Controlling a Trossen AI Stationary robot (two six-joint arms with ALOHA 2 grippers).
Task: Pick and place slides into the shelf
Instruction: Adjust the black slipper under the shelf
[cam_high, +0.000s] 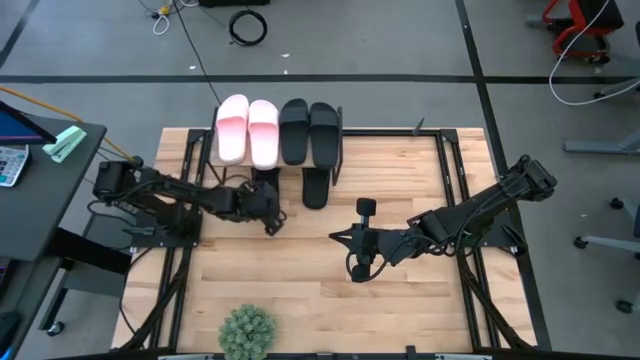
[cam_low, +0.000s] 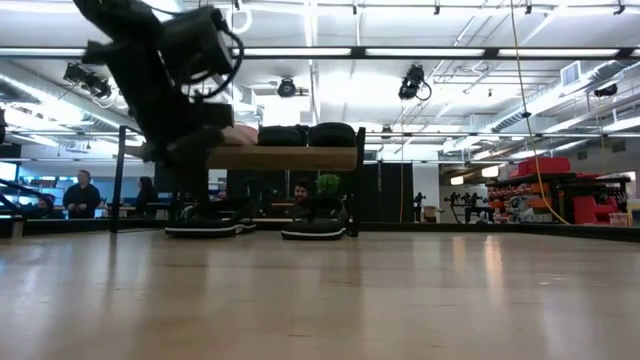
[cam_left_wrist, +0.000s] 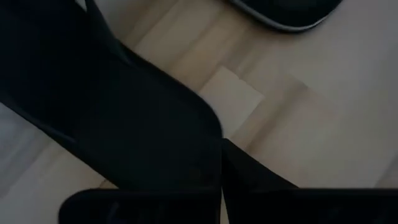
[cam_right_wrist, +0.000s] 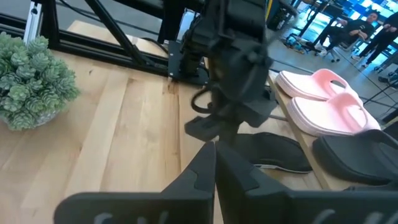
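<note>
The shelf (cam_low: 285, 157) stands at the table's far middle. On its wooden top lie two pink slides (cam_high: 247, 130) and two wide black slides (cam_high: 308, 130). Two thin black slides lie flat on the table below it (cam_low: 205, 228) (cam_low: 313, 228). My left gripper (cam_high: 272, 222) is shut, low over the table, just in front of the left thin slide (cam_high: 263, 176). In the left wrist view that slide's rounded end (cam_left_wrist: 186, 124) lies right before the fingers. My right gripper (cam_high: 338, 238) hangs shut above the table's middle, holding nothing. My left gripper slants down from the table's left with shut fingers (cam_left_wrist: 155, 208) right at the rounded end of the thin black slide. I cannot tell whether they touch it. The slide lies flat on the table.
A potted plant (cam_high: 247, 332) stands at the near edge. Black frame rails (cam_high: 455, 180) run along the table's sides. Bare boards (cam_high: 300, 280) lie between the arms and the plant. People (cam_low: 80, 190) show in the room beyond the table.
</note>
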